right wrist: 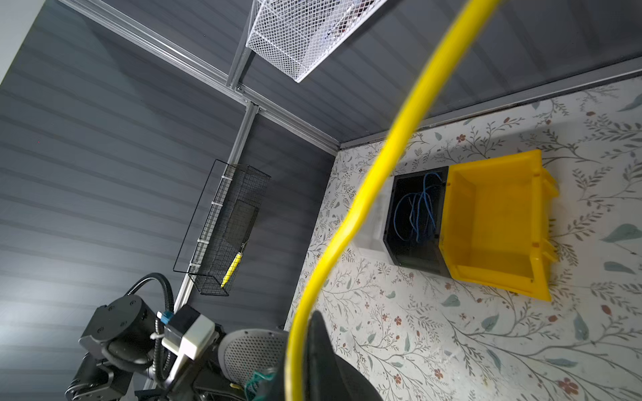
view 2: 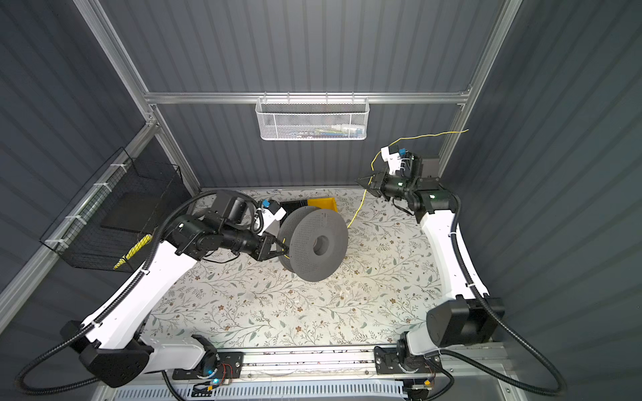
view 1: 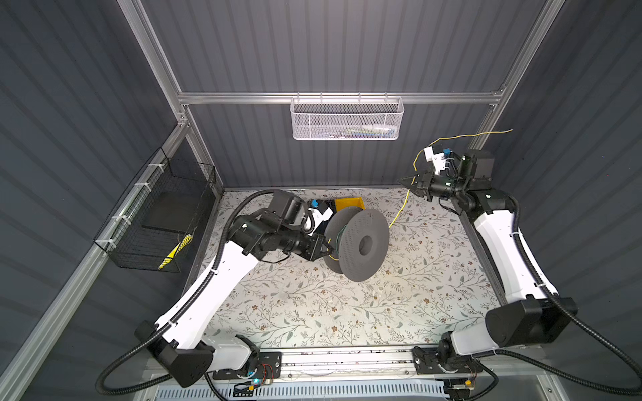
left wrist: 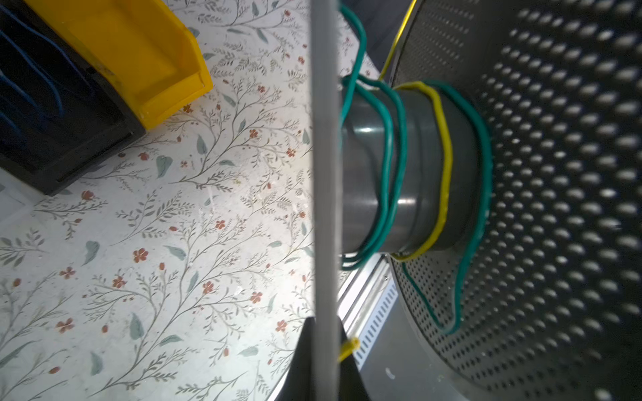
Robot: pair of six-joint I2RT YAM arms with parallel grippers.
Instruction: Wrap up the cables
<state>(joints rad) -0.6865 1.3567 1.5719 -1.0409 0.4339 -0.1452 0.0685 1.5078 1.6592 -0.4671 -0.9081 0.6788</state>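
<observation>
Left fingers (view 1: 322, 248) (view 2: 280, 248) (left wrist: 303, 364): closed tight on the rim of the rear flange of the grey perforated spool (view 1: 361, 222) (view 2: 312, 222) (left wrist: 556, 173). The left wrist view shows the flange edge clamped between them. A short yellow wire end pokes out just beside the grip.

Spool: held on edge over the middle of the desk (view 1: 347, 312) (view 2: 278, 312), with its open hub hole facing the right side. It cannot be told whether its lower rim touches the desk.

Right fingers (view 1: 404, 181) (view 2: 363, 181) (right wrist: 323, 357): closed on the yellow cable (view 1: 403, 206) (view 2: 359, 205) (right wrist: 392, 145), raised above the far right corner of the desk.

Yellow cable: one turn lies around the spool hub (left wrist: 446, 156). From the spool the cable rises through the air to the right fingers. Beyond them it loops upward, and its free end trails towards the right wall.

Green cable (left wrist: 399, 145): several loose turns on the same hub.

Yellow bin (view 1: 349, 203) (right wrist: 493, 222): at the far edge of the desk behind the spool, touching a black bin (right wrist: 413, 215) that holds blue wires.
</observation>
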